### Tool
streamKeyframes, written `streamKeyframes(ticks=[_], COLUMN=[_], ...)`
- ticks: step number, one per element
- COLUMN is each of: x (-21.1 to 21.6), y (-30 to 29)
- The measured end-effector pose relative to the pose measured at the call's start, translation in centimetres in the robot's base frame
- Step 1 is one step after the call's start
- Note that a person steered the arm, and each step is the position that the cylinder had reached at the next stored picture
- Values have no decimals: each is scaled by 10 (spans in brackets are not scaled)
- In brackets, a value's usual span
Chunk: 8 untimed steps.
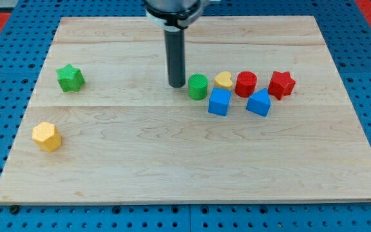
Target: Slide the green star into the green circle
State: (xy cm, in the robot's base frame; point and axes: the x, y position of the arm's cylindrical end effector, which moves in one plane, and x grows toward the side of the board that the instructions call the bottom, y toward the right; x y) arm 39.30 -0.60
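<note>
The green star (70, 78) lies on the wooden board (172, 161) at the view's left, upper part. The green circle (198, 86) stands near the middle, well to the right of the star. My tip (176, 85) rests on the board just left of the green circle, close to it, and far to the right of the green star.
Right of the green circle sit a yellow heart (223, 80), a red circle (246, 84) and a red star (281, 84). Two blue blocks (219, 102) (259, 102) lie just below them. A yellow hexagon (46, 136) lies at the lower left.
</note>
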Motion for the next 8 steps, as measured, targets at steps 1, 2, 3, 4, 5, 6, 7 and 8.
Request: streamKeyframes(ticks=[1,2,3,4,5,6,7,8], x=[1,1,12,74,84,72,92,116], y=[52,56,0,4,69,105,63,-20])
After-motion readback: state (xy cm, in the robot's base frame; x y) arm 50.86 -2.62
